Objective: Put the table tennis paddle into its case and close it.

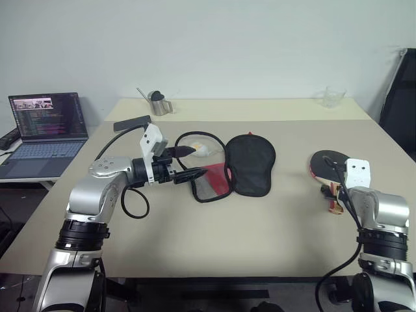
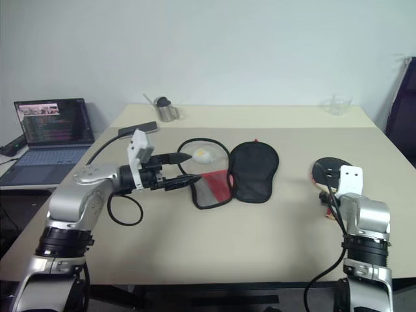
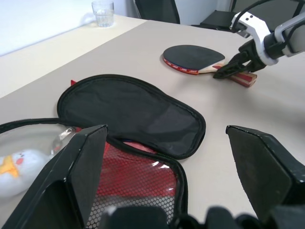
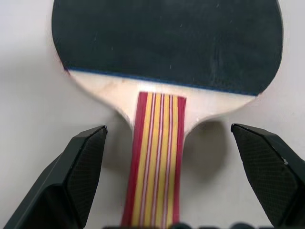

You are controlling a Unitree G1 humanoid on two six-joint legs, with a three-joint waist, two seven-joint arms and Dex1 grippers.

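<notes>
While the case [image 1: 234, 164] lies unzipped and spread open in the middle of the table [image 1: 260, 221], the table tennis paddle [image 3: 193, 58] is not in it yet. It lies flat, well apart, on the robot's right. So putting it in and zipping up are both left to do. The right gripper [image 4: 167, 179] is spread wide with the striped handle between its fingers, not squeezed. The left gripper [image 1: 195, 162] gapes too, holding nothing, at the case's edge. From the left wrist you can see a small plush toy [image 3: 16, 164].
</notes>
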